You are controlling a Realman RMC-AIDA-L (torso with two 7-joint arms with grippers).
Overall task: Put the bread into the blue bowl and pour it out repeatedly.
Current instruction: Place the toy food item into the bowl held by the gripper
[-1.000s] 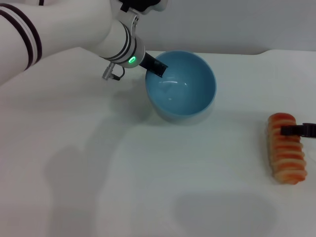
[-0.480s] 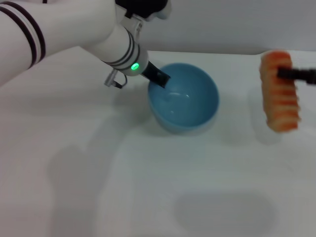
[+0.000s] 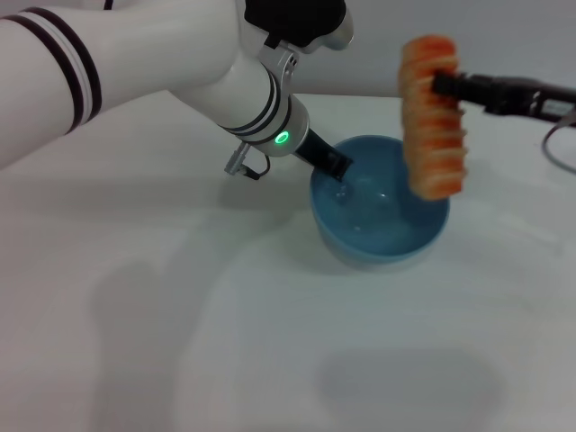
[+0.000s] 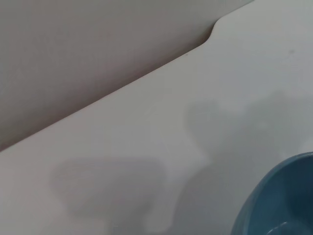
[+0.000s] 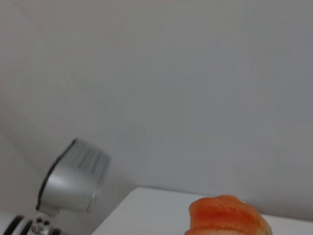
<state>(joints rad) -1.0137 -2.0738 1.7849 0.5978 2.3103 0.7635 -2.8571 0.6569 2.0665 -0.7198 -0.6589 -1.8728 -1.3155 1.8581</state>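
Right claw (image 3: 441,84): I pinch the long toy bread with orange-red and cream stripes (image 3: 433,117) near its top end.
Bread: it hangs upright in the air, over the far right rim of the bowl.
Left claw (image 3: 335,166): I grip the left rim of the round shiny light-blue bowl (image 3: 382,216).
Bowl: it sits on the white table (image 3: 180,306).

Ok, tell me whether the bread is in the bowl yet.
Not yet. The bread hangs on end above the blue bowl, pinched near its top by the right gripper; the bowl holds nothing.
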